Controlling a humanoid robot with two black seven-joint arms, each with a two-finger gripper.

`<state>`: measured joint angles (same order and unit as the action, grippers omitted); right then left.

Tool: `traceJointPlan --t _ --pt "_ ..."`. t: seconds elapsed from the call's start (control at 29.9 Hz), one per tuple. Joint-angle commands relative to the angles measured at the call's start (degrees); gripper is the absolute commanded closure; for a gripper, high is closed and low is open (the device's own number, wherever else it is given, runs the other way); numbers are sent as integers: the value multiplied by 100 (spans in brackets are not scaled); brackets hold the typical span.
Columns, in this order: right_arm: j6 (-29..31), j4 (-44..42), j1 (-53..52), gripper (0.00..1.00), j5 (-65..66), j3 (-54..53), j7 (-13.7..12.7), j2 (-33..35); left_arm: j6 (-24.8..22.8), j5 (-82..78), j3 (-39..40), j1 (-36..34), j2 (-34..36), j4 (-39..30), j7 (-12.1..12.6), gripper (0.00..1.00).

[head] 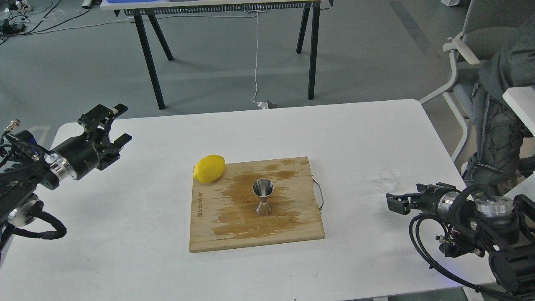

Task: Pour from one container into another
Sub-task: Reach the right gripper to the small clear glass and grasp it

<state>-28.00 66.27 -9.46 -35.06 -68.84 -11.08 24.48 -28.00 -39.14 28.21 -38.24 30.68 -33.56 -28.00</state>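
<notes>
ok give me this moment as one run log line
clear glass cup: on table, ungrasped | steel hourglass jigger: upright on board | left gripper: open | right gripper: beside cup

Two black robot arms showing silver rings and looping cables

The left arm (62,161) is wearing matte black housings, with a polished silver ring sitting behind the wrist and a round silver disc showing lower down; a ribbed black cable is curling beneath it, and a small metal connector is sticking out near the edge. Its left gripper (119,125) is showing blocky black fingers with a pale patch. The right arm (472,217) is carrying brushed silver collars, small screws and thick black hoses, ending in a dark right gripper (395,203).
</notes>
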Motion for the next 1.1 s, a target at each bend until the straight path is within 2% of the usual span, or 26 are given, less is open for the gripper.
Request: traceJointPlan --t 0.0,0.8,1.07 --pt "0 -44 -73 4 43 2 -9 -58 0 3 0 1 -1 34 0 1" --pt "0 -501 -583 4 395 -15 18 -462 0 3 0 36 -62 96 0 1" --pt "0 -660 -724 7 553 -50 35 -594 0 3 0 45 -71 104 0 1"
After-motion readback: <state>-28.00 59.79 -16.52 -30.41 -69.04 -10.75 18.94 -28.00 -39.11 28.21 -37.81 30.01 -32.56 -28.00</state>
